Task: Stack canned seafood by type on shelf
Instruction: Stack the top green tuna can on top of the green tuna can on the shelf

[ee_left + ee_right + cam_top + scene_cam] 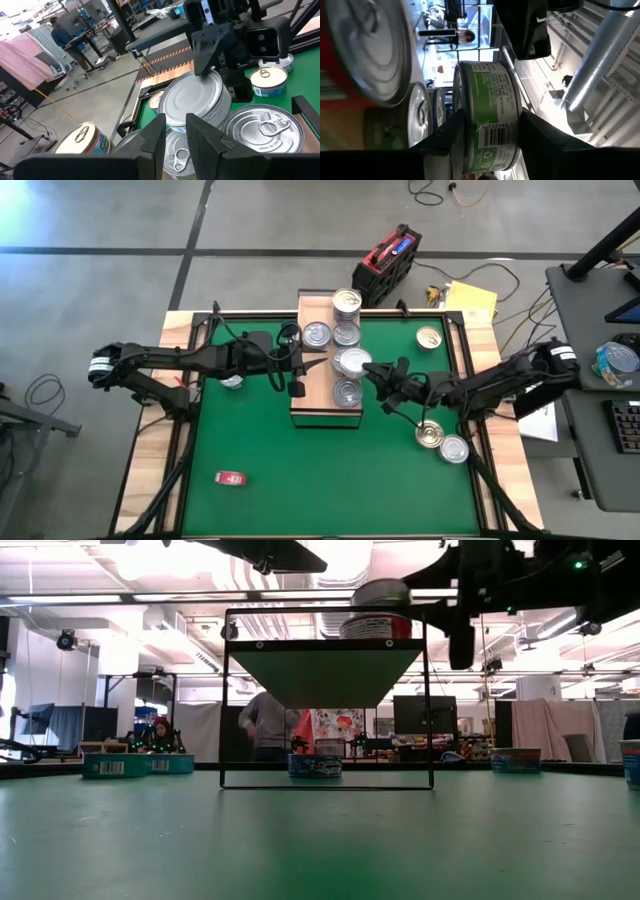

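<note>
The canned seafood is a scatter of small round flat tins with silver or gold ring-pull lids. Several sit on the shelf (322, 380), a light-wood raised board on a dark frame standing at the middle of the green mat (300, 460). At the shelf's far end a stack of tins (346, 302) rises highest, with a silver tin (316, 334) and another silver tin (346, 334) just nearer. Nearer still lies a tin on the near half (347, 392).

The right tool (372, 373) reaches in from the right and is clamped on a green-labelled tin (487, 125), its two fingers pressing the tin's opposite sides. In the high view this held tin (352, 362) hangs over the middle of the shelf, above the others. The left tool (297, 387) hovers at the shelf's left edge with its fingers only a narrow gap apart and nothing between them; its wrist view looks across the silver lids toward the right arm.

Off the shelf, a gold-lidded tin (429, 338) lies on the mat near its far right corner. Two more, a gold-lidded tin near the right arm (431, 434) and a silver tin beside it (454, 449), touch each other at the mat's right side. One tin (232, 381) lies partly hidden under the left arm.

A small red flat object (230, 477) rests on the mat toward its near left. Beyond the tabletop a red and black case (390, 262) stands on the floor.
</note>
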You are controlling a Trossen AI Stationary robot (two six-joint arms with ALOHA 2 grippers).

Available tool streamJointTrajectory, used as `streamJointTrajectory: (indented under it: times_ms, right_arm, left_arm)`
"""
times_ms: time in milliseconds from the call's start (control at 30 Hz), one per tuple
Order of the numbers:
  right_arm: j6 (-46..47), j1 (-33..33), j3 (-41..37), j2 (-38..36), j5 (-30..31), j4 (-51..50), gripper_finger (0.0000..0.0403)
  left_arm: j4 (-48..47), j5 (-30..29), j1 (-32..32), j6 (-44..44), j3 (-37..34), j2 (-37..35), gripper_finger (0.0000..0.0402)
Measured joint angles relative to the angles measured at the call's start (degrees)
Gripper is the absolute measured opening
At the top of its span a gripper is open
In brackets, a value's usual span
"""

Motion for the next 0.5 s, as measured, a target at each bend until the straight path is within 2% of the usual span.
streamJointTrajectory:
  times_ms: [267, 500]
  right_arm:
    - [-1.2, -1.4, 1.8, 4.6, 1.9, 0.3, 0.0143]
    - [-2.0, -1.7, 1.8, 4.9, 3.0, 0.2, 0.0139]
  left_arm:
    - [-0.9, 0.0, 0.0, 0.0, 0.0, 0.0, 0.0061]
    - [-2.2, 0.0, 0.0, 0.0, 0.0, 0.0, 0.0061]
